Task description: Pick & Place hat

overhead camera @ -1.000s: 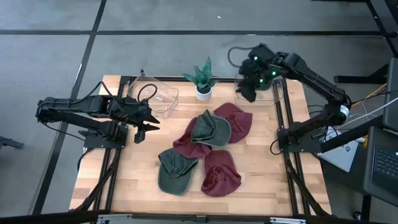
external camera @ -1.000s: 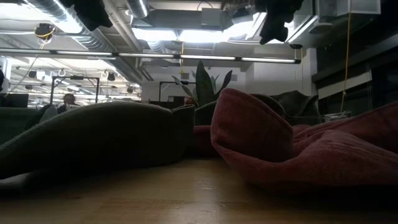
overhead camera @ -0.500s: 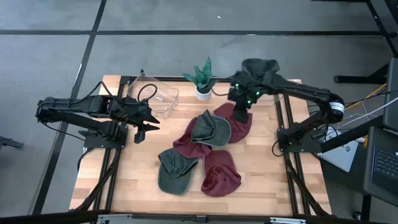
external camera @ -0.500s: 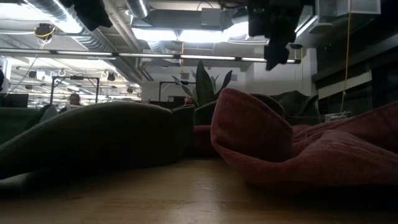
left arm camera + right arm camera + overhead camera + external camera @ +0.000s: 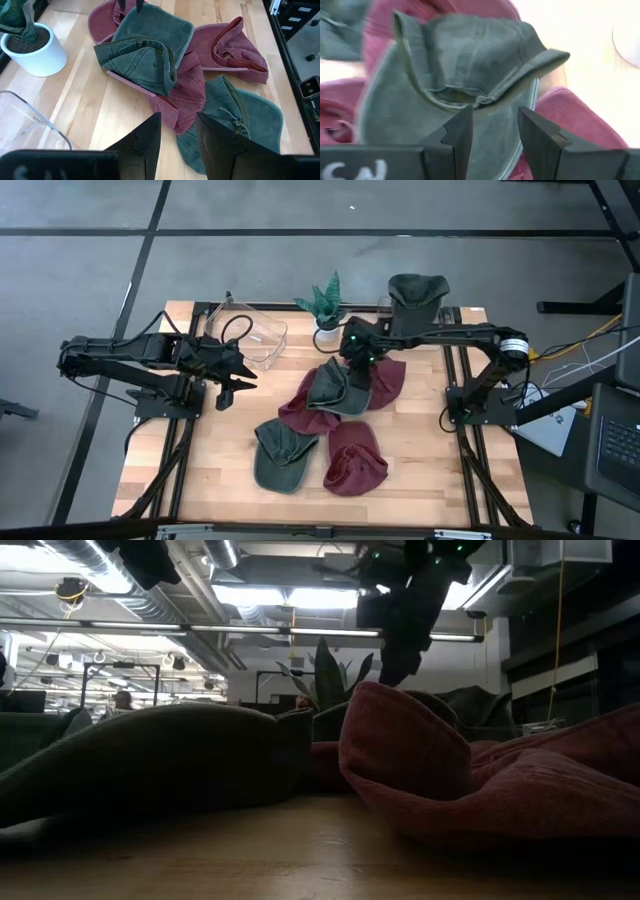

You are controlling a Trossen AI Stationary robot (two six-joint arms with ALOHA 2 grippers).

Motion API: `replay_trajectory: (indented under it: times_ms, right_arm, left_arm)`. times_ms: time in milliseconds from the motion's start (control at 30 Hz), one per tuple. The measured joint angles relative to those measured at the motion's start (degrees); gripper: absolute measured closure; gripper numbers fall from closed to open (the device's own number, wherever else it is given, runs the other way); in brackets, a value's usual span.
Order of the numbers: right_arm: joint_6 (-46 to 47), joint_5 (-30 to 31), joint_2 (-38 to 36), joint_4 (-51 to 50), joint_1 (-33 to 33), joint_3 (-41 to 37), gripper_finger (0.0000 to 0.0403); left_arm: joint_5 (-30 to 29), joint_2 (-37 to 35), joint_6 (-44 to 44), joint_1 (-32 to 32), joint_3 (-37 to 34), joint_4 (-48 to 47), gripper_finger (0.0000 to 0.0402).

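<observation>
- The right gripper (image 5: 357, 352) hung low over the pile of hats, its jaws standing apart with nothing between them; the right wrist view showed both fingers (image 5: 462, 132) parted just above a green hat (image 5: 470, 75).
- That green hat (image 5: 337, 387) lay on top of the pile in the middle of the table (image 5: 420, 450), resting across a red hat (image 5: 385, 375); the gripper hovered over its brim, and whether it touched the cloth could not be made out.
- The left gripper (image 5: 236, 375) waited near the left edge of the table, beside a clear bin (image 5: 262, 335), jaws apart and empty, well clear of the pile.
- Another green hat (image 5: 282, 455) and another red hat (image 5: 357, 460) lay at the near side of the pile, a narrow gap between them.
- A further green hat (image 5: 418, 290) sat at the far right of the table; what held it was hidden behind the right arm.
- In the low view the hats filled the foreground as dark humps, and the right gripper (image 5: 400, 630) showed only as a silhouette above them.
</observation>
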Motion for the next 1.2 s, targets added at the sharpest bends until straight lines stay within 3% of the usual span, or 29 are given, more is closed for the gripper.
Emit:
replay_trajectory:
  times_ms: [233, 467, 667, 1200]
  right_arm:
    - [0.14, 2.83, 2.5, 0.04, 0.04, 0.04, 0.0249]
    - [-0.21, 1.1, 1.11, -1.3, 2.03, 0.07, 0.0249]
    - [0.4, 4.58, 0.28, -5.33, 2.41, 0.09, 0.0249]
    - [-0.48, 4.42, 0.19, -6.23, 2.48, 0.09, 0.0249]
  left_arm:
    - [0.0, 0.0, 0.0, 0.0, 0.0, -0.02, 0.0285]
    - [0.35, 0.0, 0.01, 0.01, 0.0, -0.02, 0.0285]
    - [-0.92, 0.0, 3.37, 0.0, 0.0, 3.22, 0.0285]
    - [-1.16, 0.07, 5.03, 0.02, 0.0, 5.57, 0.0281]
